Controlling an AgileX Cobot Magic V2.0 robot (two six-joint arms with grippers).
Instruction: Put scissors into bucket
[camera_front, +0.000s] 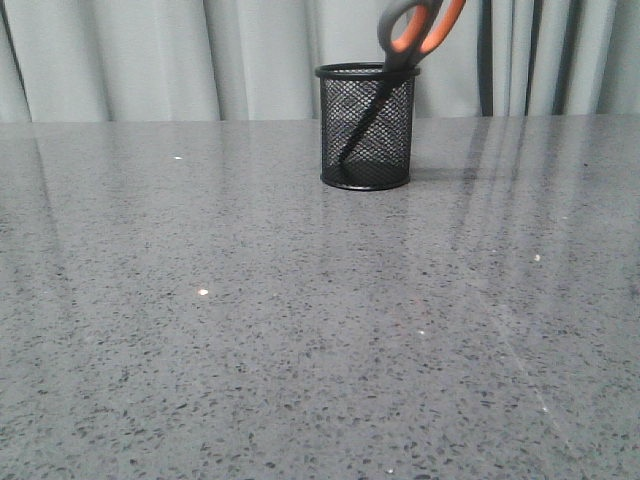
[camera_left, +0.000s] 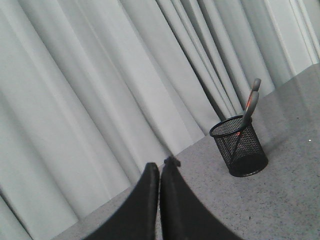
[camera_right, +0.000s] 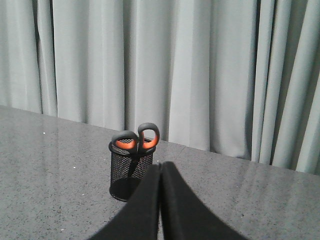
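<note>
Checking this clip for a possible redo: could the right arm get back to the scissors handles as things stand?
Probably yes. The scissors stand blades-down in the bucket, handle loops sticking up above its rim, and nothing lies on the table between them and the right gripper. That gripper is shut, so it would need to open first.

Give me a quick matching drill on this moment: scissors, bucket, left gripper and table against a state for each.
Things:
1. scissors
2. bucket
3. left gripper
4. table

States:
A. shut, holding nothing
B. grey speckled surface
C. upright on the table, black mesh
D. leaning blades-down in the cup, handles sticking out

Pairs: 1-D, 2-C, 3-A, 4-B
</note>
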